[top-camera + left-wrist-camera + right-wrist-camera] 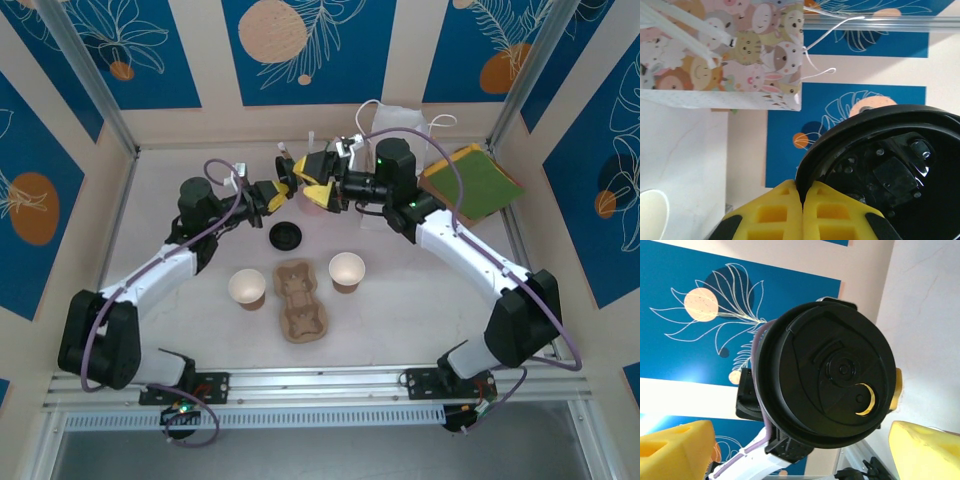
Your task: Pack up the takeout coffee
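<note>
Two left fingers (pixel 770 215) pinch a round black lid (pixel 832 375); right fingers (pixel 675 450) spread wide.

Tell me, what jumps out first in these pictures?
A round black lid held off the table at its far middle, rim pinched in the left arm's yellow jaws, the right arm's jaws open facing it. Nearer, a cardboard tray lies between two open paper cups.

White shells and bulky black joint housings make up the left arm (pixel 150 275) and right arm (pixel 470 255), each trailed by a lilac cable (pixel 222 162). Green lights (pixel 380 160) dot the right arm. The left gripper (pixel 801 195) and right gripper (pixel 313 178) carry blocky yellow fingers (pixel 775 212).
</note>
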